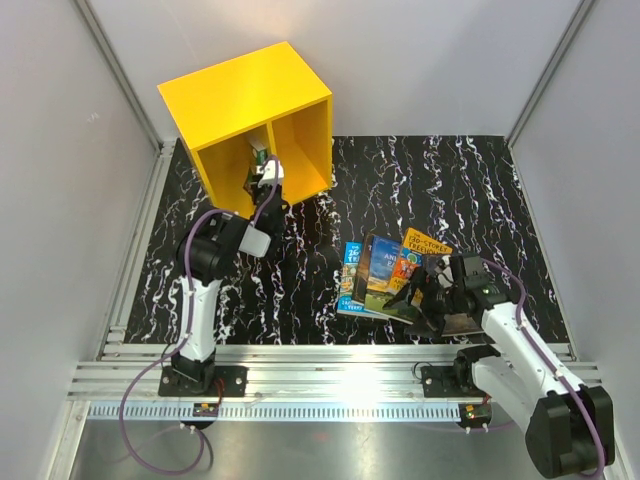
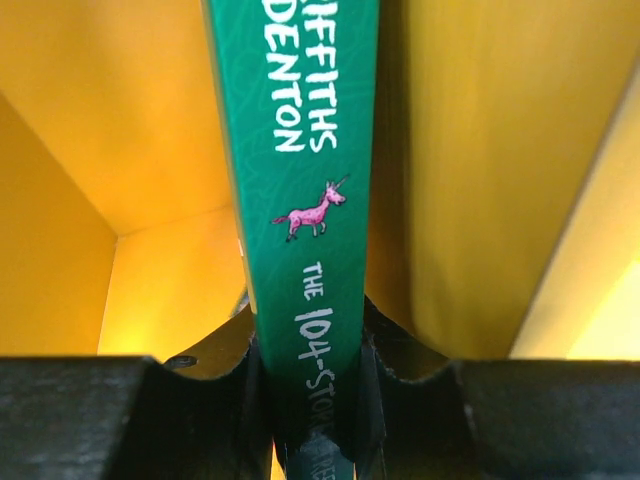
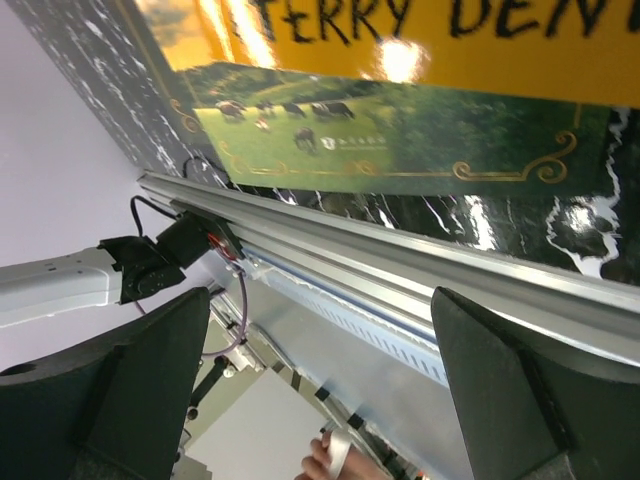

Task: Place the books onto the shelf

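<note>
The yellow shelf (image 1: 240, 95) stands at the back left, its two openings facing the arms. My left gripper (image 1: 264, 172) reaches into the left compartment, shut on an upright green book (image 2: 310, 200). In the left wrist view the book's spine runs up between the jaws of the left gripper (image 2: 315, 405), with yellow shelf walls (image 2: 120, 110) on both sides. Several books (image 1: 385, 275) lie overlapping on the table's right half: blue, dark and orange-yellow covers. My right gripper (image 1: 420, 300) hovers open at their near right edge, holding nothing. Its wrist view shows an orange-yellow cover (image 3: 400, 40) and a green pasture cover (image 3: 400, 140).
Black marbled tabletop (image 1: 460, 190) is ringed by grey walls. An aluminium rail (image 3: 400, 260) runs along the near edge, below the right gripper (image 3: 320, 400). A person's hand (image 3: 335, 462) shows beyond the rail in the right wrist view.
</note>
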Motion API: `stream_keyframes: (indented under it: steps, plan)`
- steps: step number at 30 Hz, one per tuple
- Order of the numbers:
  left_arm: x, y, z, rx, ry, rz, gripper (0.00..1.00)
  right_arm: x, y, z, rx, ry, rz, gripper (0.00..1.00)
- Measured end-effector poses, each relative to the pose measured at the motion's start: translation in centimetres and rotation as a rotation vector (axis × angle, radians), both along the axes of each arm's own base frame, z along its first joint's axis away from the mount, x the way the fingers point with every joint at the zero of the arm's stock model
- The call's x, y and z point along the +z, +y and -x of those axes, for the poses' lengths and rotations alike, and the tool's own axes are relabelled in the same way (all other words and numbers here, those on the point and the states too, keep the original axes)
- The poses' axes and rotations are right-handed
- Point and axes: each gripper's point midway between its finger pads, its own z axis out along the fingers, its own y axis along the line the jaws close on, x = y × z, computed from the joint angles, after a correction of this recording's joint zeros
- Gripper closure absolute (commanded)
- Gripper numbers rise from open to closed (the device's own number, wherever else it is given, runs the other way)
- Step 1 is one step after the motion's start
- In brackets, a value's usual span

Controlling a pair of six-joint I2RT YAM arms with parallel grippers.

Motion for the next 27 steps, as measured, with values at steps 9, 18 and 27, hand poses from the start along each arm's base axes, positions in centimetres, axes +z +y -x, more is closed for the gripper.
stream_keyframes:
  steps: [9, 18, 27]
  plan:
    - [0.9, 0.0, -0.6, -0.02, -0.009, -0.052, 1.0, -1.9, 0.5, 0.1, -0.03, -0.015, -0.058, 0.0]
    - [1.7, 0.5, -1.7, -0.01, -0.026, -0.114, 0.43, -2.2, 1.1, -0.3, -0.062, -0.086, -0.128, 0.0]
    - [0.7, -0.5, -0.9, -0.029, -0.032, -0.051, 0.3, -1.7, 1.3, -0.8, -0.061, -0.127, -0.155, 0.0]
